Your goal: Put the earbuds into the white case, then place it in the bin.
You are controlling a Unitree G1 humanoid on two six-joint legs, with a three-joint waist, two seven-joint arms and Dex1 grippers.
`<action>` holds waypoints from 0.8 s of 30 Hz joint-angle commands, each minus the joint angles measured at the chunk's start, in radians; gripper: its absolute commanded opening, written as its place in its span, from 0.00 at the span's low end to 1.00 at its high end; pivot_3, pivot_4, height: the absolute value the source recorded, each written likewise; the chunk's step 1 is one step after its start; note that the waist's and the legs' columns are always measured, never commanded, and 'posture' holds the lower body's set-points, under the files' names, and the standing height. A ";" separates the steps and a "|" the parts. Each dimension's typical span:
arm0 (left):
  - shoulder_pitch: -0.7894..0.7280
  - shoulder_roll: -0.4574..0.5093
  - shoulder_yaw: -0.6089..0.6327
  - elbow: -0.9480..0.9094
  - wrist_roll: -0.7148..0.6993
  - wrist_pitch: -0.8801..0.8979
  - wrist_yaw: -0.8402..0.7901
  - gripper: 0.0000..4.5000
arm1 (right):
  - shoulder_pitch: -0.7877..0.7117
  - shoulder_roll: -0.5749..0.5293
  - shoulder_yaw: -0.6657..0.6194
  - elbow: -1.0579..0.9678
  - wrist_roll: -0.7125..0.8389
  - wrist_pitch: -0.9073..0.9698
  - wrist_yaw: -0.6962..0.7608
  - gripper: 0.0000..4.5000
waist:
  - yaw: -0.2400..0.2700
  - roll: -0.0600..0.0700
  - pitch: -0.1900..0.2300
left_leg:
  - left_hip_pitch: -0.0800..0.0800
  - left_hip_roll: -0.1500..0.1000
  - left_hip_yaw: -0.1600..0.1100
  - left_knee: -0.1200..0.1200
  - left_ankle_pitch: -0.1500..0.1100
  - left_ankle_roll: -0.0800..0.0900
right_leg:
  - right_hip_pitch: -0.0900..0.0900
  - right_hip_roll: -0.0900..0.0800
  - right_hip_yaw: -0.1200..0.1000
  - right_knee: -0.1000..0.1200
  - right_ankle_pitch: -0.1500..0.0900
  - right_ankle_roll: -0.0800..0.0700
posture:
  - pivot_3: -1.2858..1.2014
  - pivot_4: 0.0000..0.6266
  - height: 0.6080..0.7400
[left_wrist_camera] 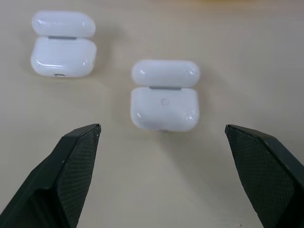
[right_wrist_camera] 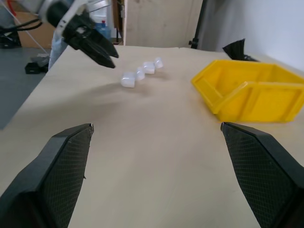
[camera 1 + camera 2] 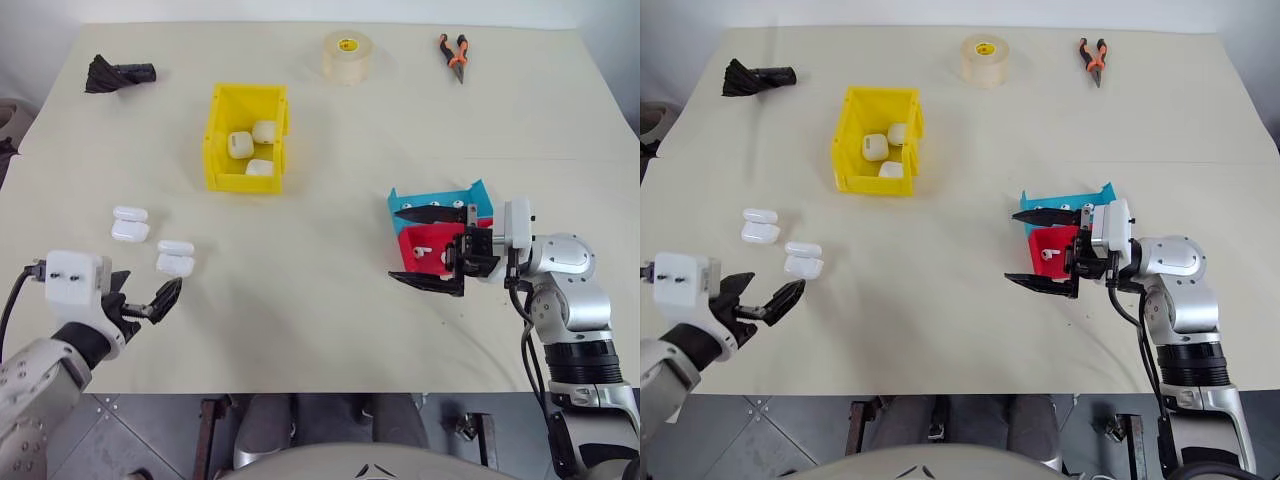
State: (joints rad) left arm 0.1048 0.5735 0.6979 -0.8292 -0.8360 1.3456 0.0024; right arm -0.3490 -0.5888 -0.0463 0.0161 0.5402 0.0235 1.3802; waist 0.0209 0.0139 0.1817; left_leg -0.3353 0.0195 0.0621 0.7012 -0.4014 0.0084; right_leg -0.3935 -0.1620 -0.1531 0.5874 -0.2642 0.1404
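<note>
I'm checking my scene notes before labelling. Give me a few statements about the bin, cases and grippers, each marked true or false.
1. The bright yellow plastic bin holds three glossy white pebble cases. True.
2. Two white cases with lids open lie on the table near the left gripper. True.
3. The left gripper grips a case. False: it is open, holding nothing.
4. The right gripper is shut. False: its jaws stand wide.

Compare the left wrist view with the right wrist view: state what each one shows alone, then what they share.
Left wrist view alone: a close look at two open white cases, the nearer case and the farther case, lids flipped back, between the open left hand.

Right wrist view alone: the yellow bin beyond the open right hand.

Shared: the tan table and those cases.
</note>
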 commanded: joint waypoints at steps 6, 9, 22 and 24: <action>-0.221 0.070 -0.067 0.101 0.012 0.269 0.032 0.99 | 0.007 -0.013 -0.008 -0.056 0.023 0.038 0.002 1.00 | -0.001 0.000 0.000 | 0.000 -0.001 0.000 0.000 0.000 0.000 | 0.000 0.000 0.000 0.000 0.000 0.000 | 0.52 0.24 1.00; -0.239 0.126 -0.111 0.210 0.024 0.269 0.061 0.99 | 0.014 -0.018 -0.012 -0.080 0.030 0.049 0.008 1.00 | -0.003 0.000 0.000 | 0.000 0.000 0.001 -0.001 0.000 -0.001 | -0.001 0.001 0.000 0.000 0.000 0.000 | 0.52 0.24 1.00; -0.399 0.096 -0.226 0.298 -0.051 0.269 0.177 0.99 | 0.054 -0.055 -0.026 -0.137 0.050 0.067 0.016 1.00 | 0.000 -0.001 0.000 | 0.000 0.000 0.000 -0.001 0.000 -0.001 | -0.001 0.001 0.001 0.000 0.000 0.000 | 0.52 0.24 1.00; -0.409 0.092 -0.224 0.313 -0.056 0.269 0.202 0.99 | 0.057 -0.052 -0.022 -0.143 0.051 0.068 0.010 1.00 | 0.000 -0.001 0.000 | 0.000 0.000 0.000 -0.001 0.000 -0.002 | -0.001 0.001 0.001 0.000 0.000 0.000 | 0.52 0.24 1.00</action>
State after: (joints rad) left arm -0.2904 0.6631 0.4610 -0.5252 -0.8781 1.6165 0.1820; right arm -0.2969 -0.6332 -0.0485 -0.0825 0.5723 0.0911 1.3973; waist 0.0211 0.0133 0.1816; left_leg -0.3354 0.0191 0.0625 0.7005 -0.4009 0.0069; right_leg -0.3942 -0.1611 -0.1524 0.5871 -0.2642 0.1405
